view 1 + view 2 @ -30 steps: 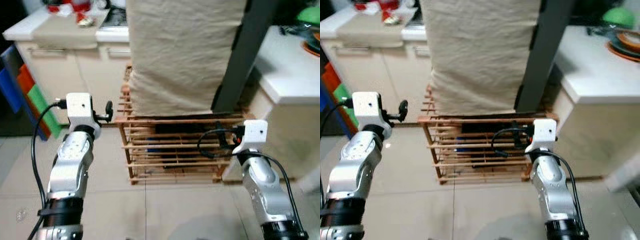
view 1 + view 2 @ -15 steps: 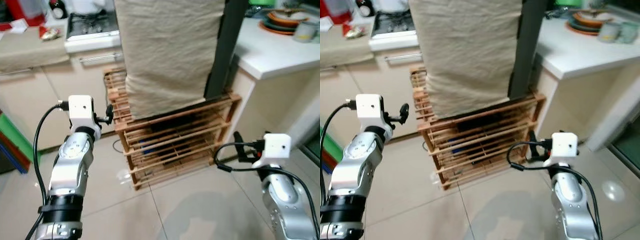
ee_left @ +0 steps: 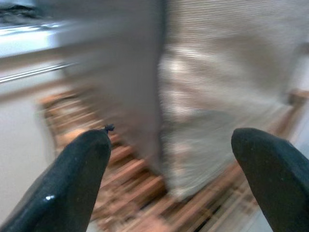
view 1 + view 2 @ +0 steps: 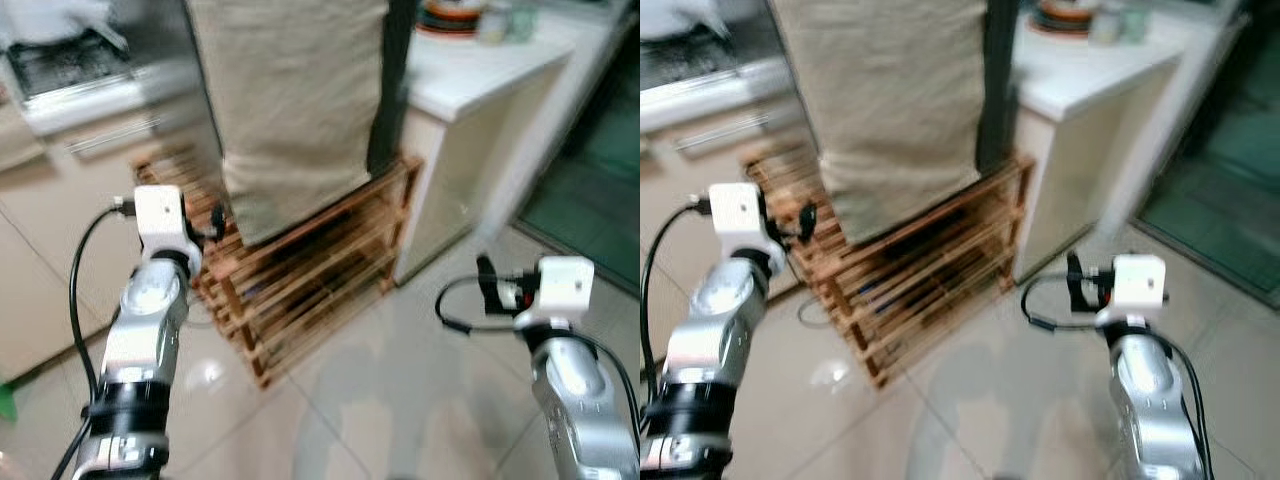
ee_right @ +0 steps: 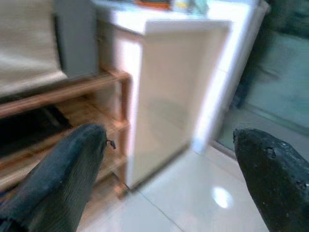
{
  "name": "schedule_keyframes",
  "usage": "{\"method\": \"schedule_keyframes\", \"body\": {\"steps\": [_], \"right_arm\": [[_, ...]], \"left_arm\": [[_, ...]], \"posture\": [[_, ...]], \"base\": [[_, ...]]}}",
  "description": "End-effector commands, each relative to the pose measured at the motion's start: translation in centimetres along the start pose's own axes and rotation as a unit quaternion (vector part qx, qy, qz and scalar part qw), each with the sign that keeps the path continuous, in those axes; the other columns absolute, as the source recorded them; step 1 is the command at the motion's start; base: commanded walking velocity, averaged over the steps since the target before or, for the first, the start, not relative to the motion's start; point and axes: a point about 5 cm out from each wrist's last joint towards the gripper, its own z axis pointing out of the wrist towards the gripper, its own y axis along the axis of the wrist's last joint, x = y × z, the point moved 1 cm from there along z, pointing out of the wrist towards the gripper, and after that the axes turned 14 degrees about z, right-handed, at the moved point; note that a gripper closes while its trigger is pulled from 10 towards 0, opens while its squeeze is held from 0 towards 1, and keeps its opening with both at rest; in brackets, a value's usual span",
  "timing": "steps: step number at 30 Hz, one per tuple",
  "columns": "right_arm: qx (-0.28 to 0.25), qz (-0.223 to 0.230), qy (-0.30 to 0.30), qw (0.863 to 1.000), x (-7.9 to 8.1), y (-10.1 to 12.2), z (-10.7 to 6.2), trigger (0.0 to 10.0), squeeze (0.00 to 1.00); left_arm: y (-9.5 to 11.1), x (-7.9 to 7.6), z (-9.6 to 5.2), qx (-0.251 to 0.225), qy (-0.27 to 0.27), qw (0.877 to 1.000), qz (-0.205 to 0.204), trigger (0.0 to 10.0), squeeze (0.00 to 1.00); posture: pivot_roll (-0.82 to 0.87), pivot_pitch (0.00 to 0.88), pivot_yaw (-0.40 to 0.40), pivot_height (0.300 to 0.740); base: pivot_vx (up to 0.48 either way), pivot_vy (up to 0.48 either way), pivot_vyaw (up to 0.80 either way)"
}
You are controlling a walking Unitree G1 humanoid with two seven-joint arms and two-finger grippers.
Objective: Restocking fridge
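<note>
Both arms are raised in front of me over the tiled floor, and the pictures are blurred. My left gripper [image 4: 215, 224] is open and empty, level with the upper left corner of a wooden slatted rack [image 4: 310, 265]. In the left wrist view its fingers [image 3: 79, 169] frame the rack and a beige cloth [image 3: 227, 96]. My right gripper [image 4: 487, 283] is open and empty too, out to the right of the rack, facing a white counter's side panel [image 5: 164, 96].
The beige cloth [image 4: 290, 100] hangs over a tall thing standing on the rack, with a dark upright post [image 4: 392, 90] beside it. The white counter [image 4: 480, 70] carries dishes [image 4: 455, 15]. A hob [image 4: 60, 60] lies far left. A green-tinted glass door stands at the right.
The whole picture has swung: the camera turned right, so rack and cloth now sit further left and the counter is central. Both grippers stay open and raised.
</note>
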Motion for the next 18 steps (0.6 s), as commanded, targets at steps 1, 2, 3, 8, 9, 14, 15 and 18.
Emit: {"method": "schedule_keyframes", "body": {"steps": [1,2,3,8,9,14,15,18], "right_arm": [[-0.003,0.004,0.014,1.000,0.8,0.2,0.4,10.0,0.10],[-0.003,0.004,0.014,1.000,0.8,0.2,0.4,10.0,0.10],[-0.004,0.006,0.018,1.000,1.1,0.2,0.6,10.0,0.10],[-0.014,0.022,0.031,0.999,2.3,0.5,1.0,10.0,0.10],[-0.019,0.030,0.037,0.999,2.9,0.6,1.2,10.0,0.10],[-0.030,0.056,0.056,0.996,5.3,1.2,2.1,10.0,0.11],[-0.030,0.056,0.056,0.996,5.3,1.2,2.1,10.0,0.11],[-0.034,0.071,0.068,0.995,6.4,1.6,2.7,10.0,0.12]], "left_arm": [[0.4,1.2,-0.1,-0.010,0.019,1.000,0.004,10.0,0.00],[0.4,1.2,-0.1,-0.010,0.019,1.000,0.004,10.0,0.00],[0.5,1.2,-0.1,-0.013,0.017,1.000,0.006,10.0,0.00],[1.5,0.8,0.1,-0.041,0.001,0.999,0.000,10.0,0.00],[2.2,0.5,0.1,-0.057,-0.008,0.998,-0.006,10.0,0.00],[3.9,-0.7,0.2,-0.094,-0.036,0.995,-0.011,10.0,0.00],[3.9,-0.7,0.2,-0.094,-0.036,0.995,-0.011,10.0,0.00],[4.3,-1.3,0.3,-0.102,-0.051,0.993,-0.010,10.0,0.00]], "posture": [[-0.07,0.000,0.040,0.740],[-0.07,0.000,0.040,0.740],[-0.06,0.000,0.040,0.740],[-0.05,0.000,0.039,0.740],[-0.05,0.000,0.038,0.740],[-0.05,0.000,0.034,0.740],[-0.05,0.000,0.034,0.740],[-0.06,0.000,0.033,0.740]], "base": [[0.000,0.480,-0.68],[0.000,0.480,-0.68],[0.000,0.476,-0.68],[0.000,0.464,-0.68],[0.000,0.424,-0.69],[0.247,0.412,-0.69],[0.247,0.412,-0.69],[0.247,0.411,-0.70]]}}
